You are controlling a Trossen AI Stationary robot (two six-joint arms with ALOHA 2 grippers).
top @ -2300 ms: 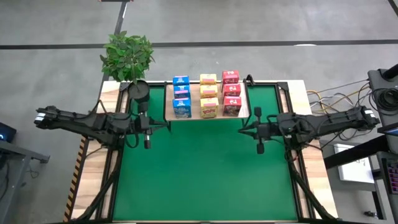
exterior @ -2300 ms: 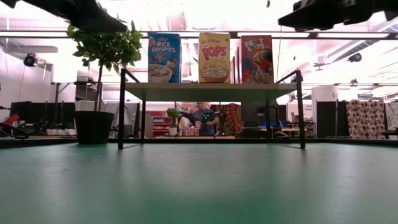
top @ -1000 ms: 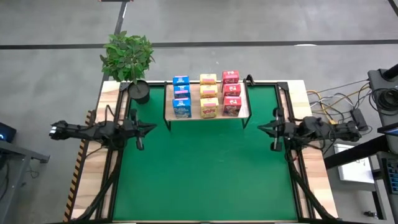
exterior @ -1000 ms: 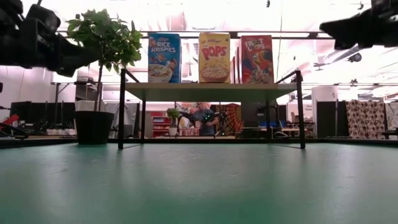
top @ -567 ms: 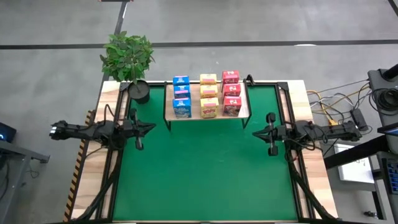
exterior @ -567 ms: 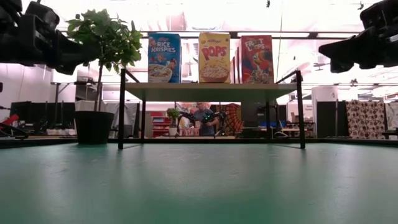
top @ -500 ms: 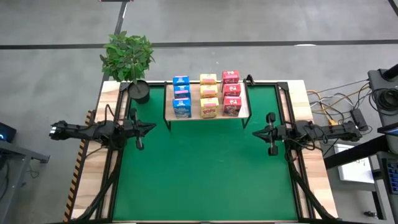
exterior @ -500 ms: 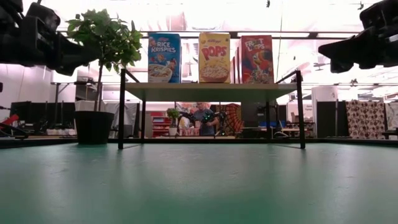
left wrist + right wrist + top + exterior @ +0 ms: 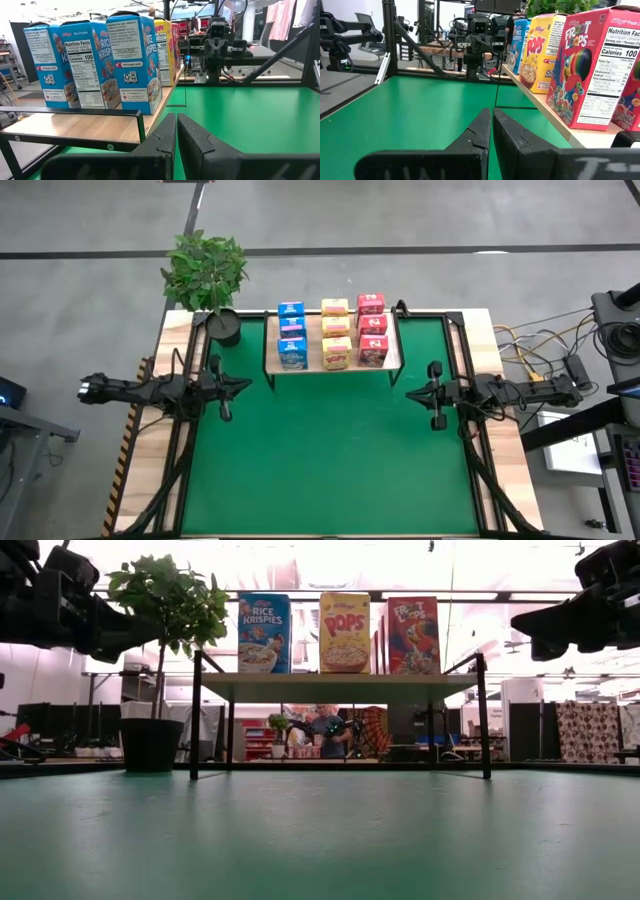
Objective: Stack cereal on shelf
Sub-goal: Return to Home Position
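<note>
Several cereal boxes stand upright on their bottoms on the light-wood shelf [image 9: 332, 366] at the table's far side: a blue row [image 9: 291, 335], a yellow row [image 9: 336, 334], a red row [image 9: 372, 330]. My left gripper [image 9: 243, 385] is shut and empty at the table's left edge, left of the shelf. My right gripper [image 9: 412, 393] is shut and empty at the right edge. In the left wrist view the blue boxes [image 9: 132, 55] stand close by; in the right wrist view the red boxes [image 9: 587, 65] do.
A potted plant [image 9: 207, 275] stands at the table's far left corner beside the shelf. The green mat [image 9: 330, 460] lies bare in front of the shelf. The shelf stands on thin black legs [image 9: 195, 715]. A person [image 9: 325, 730] shows far behind the table.
My right gripper has gone down and a little toward the table's right edge, then kept still. My left arm has gone down and a little toward the left edge. The boxes have not moved.
</note>
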